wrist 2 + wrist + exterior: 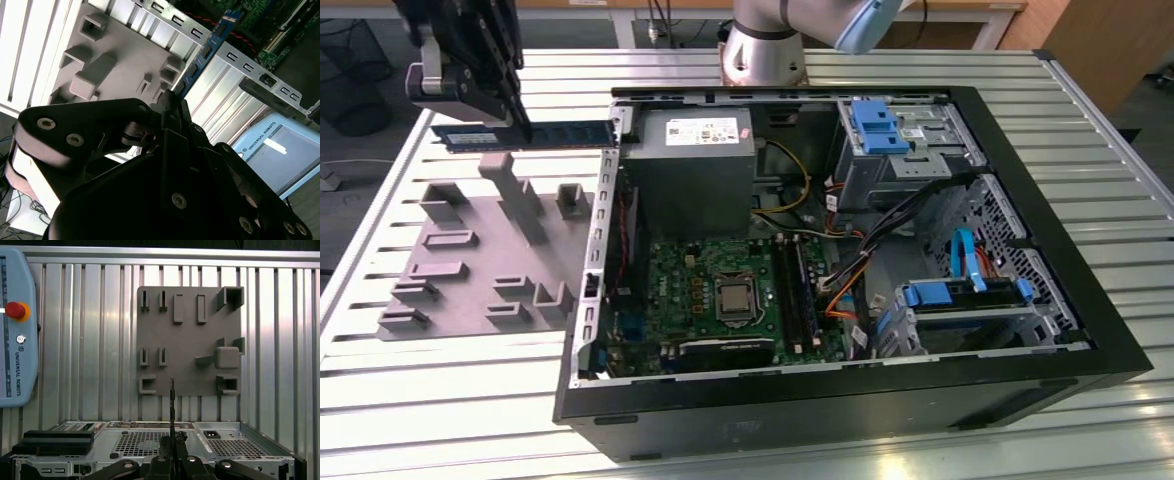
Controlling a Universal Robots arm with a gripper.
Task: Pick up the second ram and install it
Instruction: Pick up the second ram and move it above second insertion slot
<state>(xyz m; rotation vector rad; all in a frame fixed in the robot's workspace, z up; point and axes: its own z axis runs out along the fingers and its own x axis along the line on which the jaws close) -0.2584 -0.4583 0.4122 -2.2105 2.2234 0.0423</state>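
Robotics lab: slatted aluminium table (pixel 454 400), teach pendant (pixel 17 340).

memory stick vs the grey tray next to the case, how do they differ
The memory stick is blue with black chips; the tray is plain grey. The stick is slim and long; the tray is a broad plate with upright posts. The stick is gripped in the hand; the tray lies flat on the slatted table. Both are outside the computer case, on the exterior view's left.
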